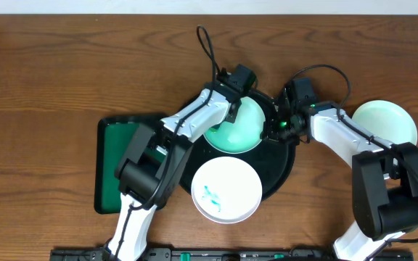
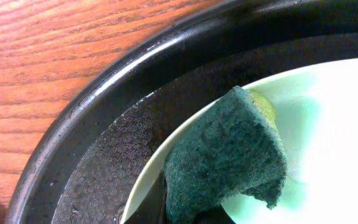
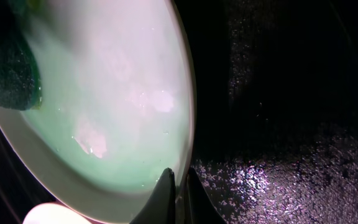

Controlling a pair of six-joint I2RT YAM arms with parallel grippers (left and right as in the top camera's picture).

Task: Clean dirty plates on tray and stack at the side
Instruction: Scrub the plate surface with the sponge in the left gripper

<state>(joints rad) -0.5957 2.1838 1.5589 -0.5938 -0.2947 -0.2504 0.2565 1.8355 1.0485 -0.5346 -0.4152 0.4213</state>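
Note:
A pale mint green plate (image 1: pixel 239 130) lies at the back of the round black tray (image 1: pixel 285 163). My left gripper (image 1: pixel 231 109) is over its far side, shut on a dark green sponge (image 2: pixel 229 155) that presses on the plate (image 2: pixel 334 112) near its rim. On the plate's right edge my right gripper (image 1: pixel 276 125) is shut, the rim pinched between its two fingers (image 3: pixel 165 193). In the right wrist view the plate (image 3: pixel 117 106) looks wet and pale, with the sponge (image 3: pixel 8 71) at its far side. A white plate (image 1: pixel 226 190) with teal smears sits at the tray's front.
A second mint green plate (image 1: pixel 383 123) rests on the wooden table to the right of the tray. A dark-green rectangular tray (image 1: pixel 118 163) lies to the left, partly under my left arm. The black tray's raised rim (image 2: pixel 98 93) runs close behind the sponge.

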